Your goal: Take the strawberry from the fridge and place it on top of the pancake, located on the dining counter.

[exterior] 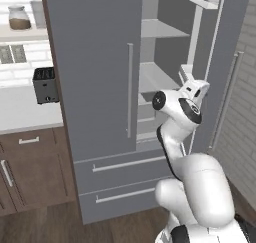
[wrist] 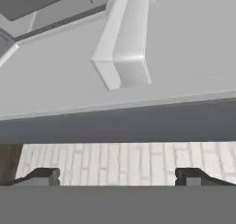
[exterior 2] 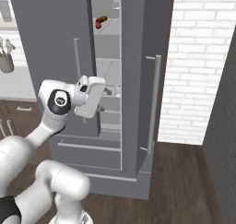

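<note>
Gripper (wrist: 118, 176) spread wide, empty, at fridge (exterior 2: 133, 80) opening. Strawberry (exterior 2: 98, 23) on upper fridge shelf, small, partly hidden behind door edge.

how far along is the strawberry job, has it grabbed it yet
Early stage. Done: the fridge has its right door swung open, showing the shelves. In hand: nothing; the gripper is open and empty, up near the open door. Left: the strawberry sits on an upper shelf, well above the gripper. It must be reached, grasped, then carried to the pancake.
</note>
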Available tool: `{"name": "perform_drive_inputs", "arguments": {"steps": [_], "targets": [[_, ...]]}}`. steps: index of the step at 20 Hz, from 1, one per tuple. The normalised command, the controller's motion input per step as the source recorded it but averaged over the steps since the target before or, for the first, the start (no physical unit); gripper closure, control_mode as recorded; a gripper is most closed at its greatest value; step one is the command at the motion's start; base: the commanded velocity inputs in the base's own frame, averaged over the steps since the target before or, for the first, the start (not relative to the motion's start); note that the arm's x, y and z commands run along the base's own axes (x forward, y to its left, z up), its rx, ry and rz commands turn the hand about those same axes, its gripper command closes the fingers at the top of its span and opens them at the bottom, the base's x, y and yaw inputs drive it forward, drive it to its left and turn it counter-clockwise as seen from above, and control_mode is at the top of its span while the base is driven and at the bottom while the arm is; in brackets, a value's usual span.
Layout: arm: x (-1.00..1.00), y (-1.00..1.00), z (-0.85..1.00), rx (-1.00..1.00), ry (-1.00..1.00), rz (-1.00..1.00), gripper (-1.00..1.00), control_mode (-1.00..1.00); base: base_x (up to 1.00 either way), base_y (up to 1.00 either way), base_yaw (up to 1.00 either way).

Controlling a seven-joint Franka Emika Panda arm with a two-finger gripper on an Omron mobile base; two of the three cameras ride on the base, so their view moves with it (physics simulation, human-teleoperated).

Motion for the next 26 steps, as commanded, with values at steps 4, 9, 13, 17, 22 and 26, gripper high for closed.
{"name": "perform_drive_inputs", "arguments": {"steps": [4,9,13,17,22,26], "targets": [[0.57,0.02,0.06,-0.01,0.23,-0.04,-1.00,-1.00,0.00,0.00,0.00],[0.94,0.00,0.02,0.01,0.13,-0.02,-1.00,-1.00,0.00,0.00,0.00],[0.58,-0.01,0.00,0.00,0.11,0.00,-1.00,-1.00,0.00,0.00,0.00],[0.13,-0.35,-0.05,0.00,0.11,-0.05,-1.00,-1.00,0.00,0.00,0.00],[-0.01,-0.49,-0.06,0.00,0.03,-0.09,-1.00,-1.00,0.00,0.00,0.00],[-0.15,-0.61,0.00,0.00,0.00,-0.09,-1.00,-1.00,0.00,0.00,0.00]]}}
